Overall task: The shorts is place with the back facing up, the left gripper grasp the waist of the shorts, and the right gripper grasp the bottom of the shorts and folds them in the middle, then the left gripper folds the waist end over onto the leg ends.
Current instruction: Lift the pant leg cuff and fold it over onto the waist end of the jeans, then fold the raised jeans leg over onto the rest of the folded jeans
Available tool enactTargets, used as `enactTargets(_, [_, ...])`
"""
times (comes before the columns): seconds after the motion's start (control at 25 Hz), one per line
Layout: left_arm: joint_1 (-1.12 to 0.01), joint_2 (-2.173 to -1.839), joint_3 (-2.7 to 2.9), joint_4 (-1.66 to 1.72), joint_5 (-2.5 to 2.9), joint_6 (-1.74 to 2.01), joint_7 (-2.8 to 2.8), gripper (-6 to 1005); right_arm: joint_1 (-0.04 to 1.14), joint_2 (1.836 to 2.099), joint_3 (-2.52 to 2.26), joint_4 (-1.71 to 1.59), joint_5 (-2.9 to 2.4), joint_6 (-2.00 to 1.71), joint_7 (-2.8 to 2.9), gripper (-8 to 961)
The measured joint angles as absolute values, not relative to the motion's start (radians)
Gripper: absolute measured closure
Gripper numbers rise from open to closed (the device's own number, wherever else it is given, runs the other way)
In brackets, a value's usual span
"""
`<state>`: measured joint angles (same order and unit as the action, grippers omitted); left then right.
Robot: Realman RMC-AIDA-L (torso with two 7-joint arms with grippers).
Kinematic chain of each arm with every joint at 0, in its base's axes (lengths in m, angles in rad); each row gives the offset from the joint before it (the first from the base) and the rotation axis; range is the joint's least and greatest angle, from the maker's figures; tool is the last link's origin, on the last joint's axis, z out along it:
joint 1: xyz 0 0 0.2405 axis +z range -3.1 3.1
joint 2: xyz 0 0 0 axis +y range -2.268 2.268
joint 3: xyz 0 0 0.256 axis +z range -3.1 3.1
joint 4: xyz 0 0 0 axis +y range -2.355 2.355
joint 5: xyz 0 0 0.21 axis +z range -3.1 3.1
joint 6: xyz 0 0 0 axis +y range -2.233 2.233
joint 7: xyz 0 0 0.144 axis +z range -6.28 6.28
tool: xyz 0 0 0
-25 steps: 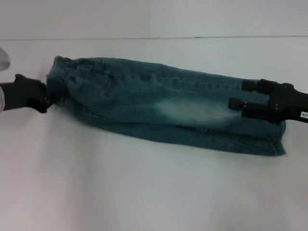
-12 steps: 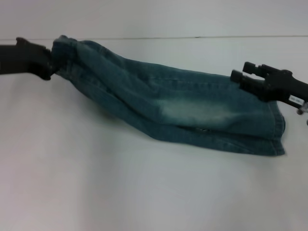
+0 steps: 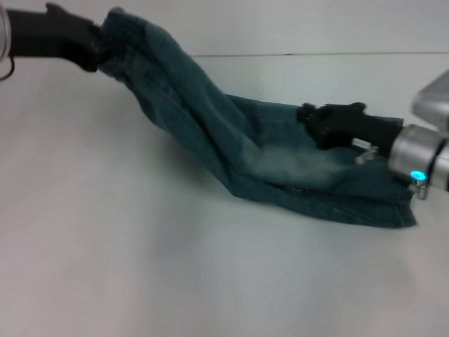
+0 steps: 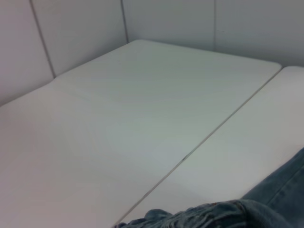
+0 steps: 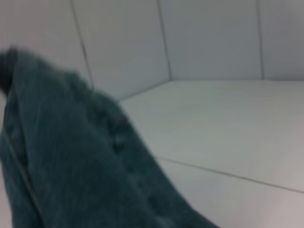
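We see the shorts [image 3: 266,158] already folded lengthwise into a long narrow strip on the white table [image 3: 175,274]. The leg ends [image 3: 396,207] lie flat on the table at the right, while the waist [image 3: 116,38] is lifted well above the surface at the upper left, so the denim slopes down from there to the hems. The left gripper [image 3: 95,45] is clamped on the waist. The right gripper [image 3: 312,123] hovers over the strip's right half, above the faded patch; we cannot tell whether its jaws are apart or closed. The left wrist view shows the gathered band [image 4: 204,216] at its edge
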<state>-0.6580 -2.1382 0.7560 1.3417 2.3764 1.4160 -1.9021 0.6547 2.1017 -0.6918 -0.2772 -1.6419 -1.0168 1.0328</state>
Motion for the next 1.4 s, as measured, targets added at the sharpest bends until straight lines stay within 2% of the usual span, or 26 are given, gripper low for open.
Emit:
enactTargets(0.32, [-0.744, -2.137, 0.761, 1.425, 2.375, 1.519, -1.991, 882, 0.767, 2.108, -0.733, -0.169, -1.645, -0.875, 0.926, 950])
enactTargets(0.56, [-0.804, -2.143, 0.778, 1.447, 2.38, 1.573, -2.032, 884, 0.852, 2.112, -0.793, -0.104, -1.646, -0.807, 0.883, 954])
enactTargets(0.92, [-0.824, -2.149, 0.892, 1.464, 2.382, 1.575, -2.079, 886, 0.982, 2.122, -0.916, -0.026, -1.648, -0.779, 0.881, 952])
enactTargets(1.08, [-0.828, -2.156, 0.928, 1.463, 2.382, 1.564, -2.088, 883, 0.995, 2.122, -0.937, -0.025, -1.647, -0.786, 0.887, 951])
enactTargets(1.24, [-0.832, -2.16, 0.962, 1.439, 2.382, 1.536, -2.089, 880, 0.95, 2.109, -0.942, -0.043, -1.646, -0.804, 0.89, 950])
enactTargets(1.4, [-0.833, -2.16, 1.007, 1.406, 2.382, 1.492, -2.089, 878, 0.783, 2.088, -0.943, -0.193, -1.647, -0.922, 0.951, 950])
